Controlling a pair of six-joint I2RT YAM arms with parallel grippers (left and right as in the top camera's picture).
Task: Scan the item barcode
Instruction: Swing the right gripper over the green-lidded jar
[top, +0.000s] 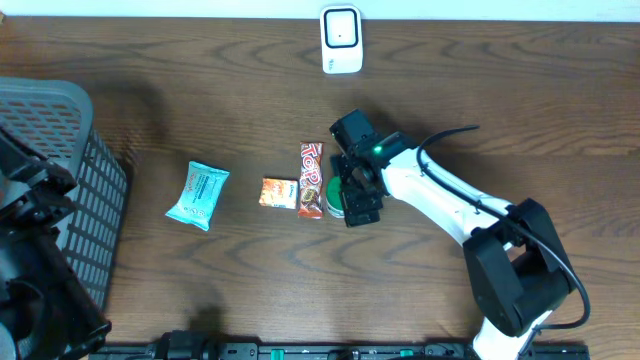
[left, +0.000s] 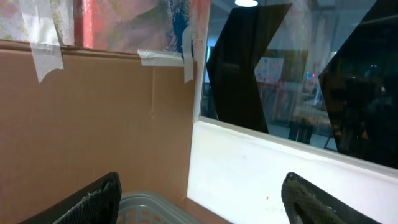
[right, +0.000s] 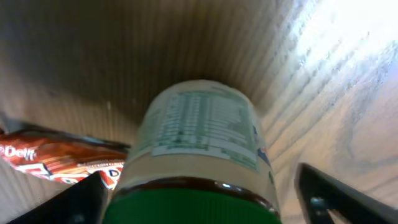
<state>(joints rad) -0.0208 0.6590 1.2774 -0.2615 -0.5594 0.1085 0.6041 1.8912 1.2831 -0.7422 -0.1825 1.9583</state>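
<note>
right jaws apart astride the green-capped bottle (right: 202, 137), not clamped. left jaws apart, empty. pickup and scanning remain.

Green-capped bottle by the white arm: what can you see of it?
The bottle looks like pale plastic, with a green cap and a white label of fine green print. It stands upright on the wooden table, close beside a red snack wrapper. The open right claw straddles it, fingers clear of its sides.
</note>
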